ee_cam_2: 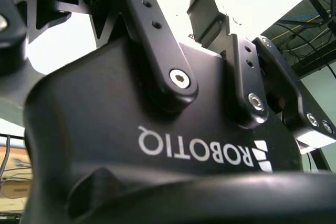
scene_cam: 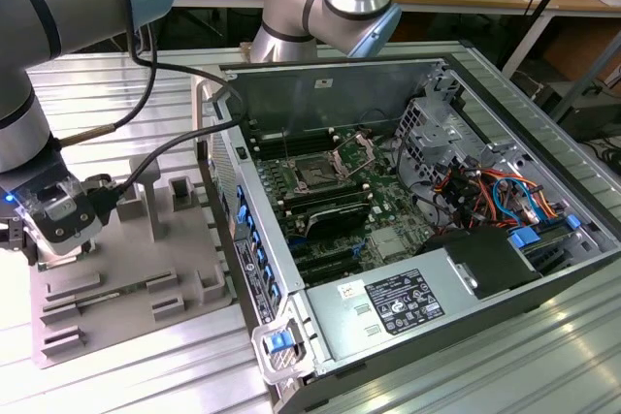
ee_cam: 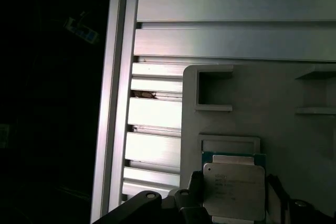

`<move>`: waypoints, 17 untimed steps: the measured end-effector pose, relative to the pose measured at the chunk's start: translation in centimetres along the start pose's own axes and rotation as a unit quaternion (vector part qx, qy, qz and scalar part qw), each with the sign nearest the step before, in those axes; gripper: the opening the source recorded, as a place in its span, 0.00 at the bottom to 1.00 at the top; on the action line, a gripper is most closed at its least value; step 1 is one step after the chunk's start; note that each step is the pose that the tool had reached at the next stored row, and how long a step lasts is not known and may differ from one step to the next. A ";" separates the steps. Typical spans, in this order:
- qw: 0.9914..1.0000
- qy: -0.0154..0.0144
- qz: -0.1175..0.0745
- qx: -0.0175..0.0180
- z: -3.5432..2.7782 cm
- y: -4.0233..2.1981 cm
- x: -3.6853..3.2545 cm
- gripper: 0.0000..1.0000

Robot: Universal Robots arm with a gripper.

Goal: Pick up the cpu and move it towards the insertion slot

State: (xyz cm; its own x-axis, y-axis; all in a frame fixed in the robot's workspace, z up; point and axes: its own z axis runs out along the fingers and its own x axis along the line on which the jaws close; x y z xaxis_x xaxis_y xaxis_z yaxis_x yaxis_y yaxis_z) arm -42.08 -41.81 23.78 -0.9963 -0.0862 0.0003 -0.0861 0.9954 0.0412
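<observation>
— Where is the cpu [ee_cam: 233,190]?
— In the gripper, just above the grey fixture [scene_cam: 146,269], near the side farthest from the computer case [scene_cam: 330,79]. The end effector [scene_cam: 58,235] is right over it, and it is clamped on the chip.
— How will it handle?
— It looks light, stiff and thin, with a smooth silvery lid on a green board. Probably slippery on top and fragile beneath, so take two opposite edges. The metal-framed insertion slot [scene_cam: 318,175] lies well apart from the fixture, inside the case.

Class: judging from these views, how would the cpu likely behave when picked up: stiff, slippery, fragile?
The cpu looks flat with a metal top, so probably stiff. That smooth top may be slippery. Its thin green board edge suggests fragility if squeezed hard.
</observation>
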 end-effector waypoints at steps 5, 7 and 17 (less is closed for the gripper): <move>1.000 0.000 0.000 0.000 -0.23 0.01 0.00 0.55; 1.000 0.000 0.000 0.000 -0.33 0.01 0.00 0.55; 1.000 0.000 0.000 0.000 -0.96 0.04 0.00 0.55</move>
State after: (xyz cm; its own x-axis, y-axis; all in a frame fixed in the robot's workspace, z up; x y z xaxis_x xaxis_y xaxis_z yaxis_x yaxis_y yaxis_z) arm -42.08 -41.80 24.74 -0.9963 -0.0862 -0.0001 -0.0861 0.9954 0.0413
